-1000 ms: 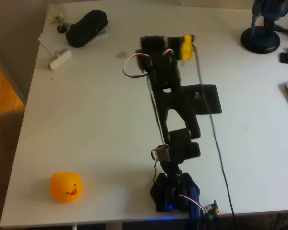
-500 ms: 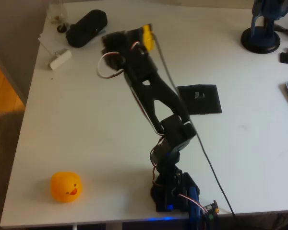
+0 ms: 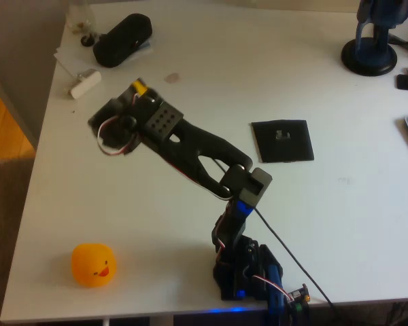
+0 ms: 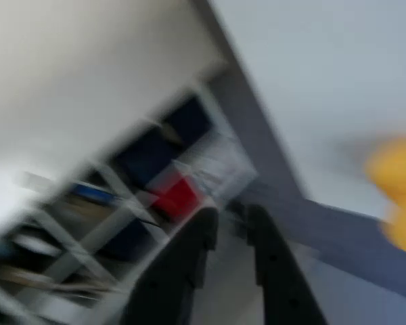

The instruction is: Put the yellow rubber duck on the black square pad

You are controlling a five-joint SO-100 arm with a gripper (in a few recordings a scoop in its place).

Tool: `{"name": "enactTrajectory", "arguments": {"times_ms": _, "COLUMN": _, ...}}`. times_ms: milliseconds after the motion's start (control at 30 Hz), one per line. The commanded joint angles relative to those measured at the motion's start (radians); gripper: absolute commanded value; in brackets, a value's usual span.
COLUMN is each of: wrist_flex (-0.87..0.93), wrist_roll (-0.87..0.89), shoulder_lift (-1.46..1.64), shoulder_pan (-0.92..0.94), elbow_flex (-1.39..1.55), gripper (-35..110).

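The yellow rubber duck sits near the table's front left corner in the overhead view, beak towards the right. In the blurred wrist view the duck is a yellow smear at the right edge. The black square pad lies flat at mid-table, right of the arm, with a small grey mark on it. My gripper, black with yellow tape, hangs over the table's left half, well behind the duck and far left of the pad. In the wrist view my gripper shows two dark fingers close together with nothing between them.
A bulky black oblong case and a small white object lie at the back left on paper. A dark blue stand is at the back right. The table's left edge runs close to the duck.
The arm has swung left from above the pad to over the table's left half, uncovering the pad. Duck and pad have not moved.
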Motion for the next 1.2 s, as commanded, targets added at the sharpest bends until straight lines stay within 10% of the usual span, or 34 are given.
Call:
{"name": "enactTrajectory", "arguments": {"times_ms": 0, "wrist_flex": 0.064, "wrist_roll": -0.078, "shoulder_lift": 0.031, "shoulder_pan": -0.092, "elbow_flex": -0.049, "gripper": 5}}
{"name": "enactTrajectory", "arguments": {"times_ms": 1167, "wrist_flex": 0.339, "wrist_roll": -0.094, "shoulder_lift": -0.163, "shoulder_pan": -0.423, "elbow_flex": -0.048, "gripper": 5}}
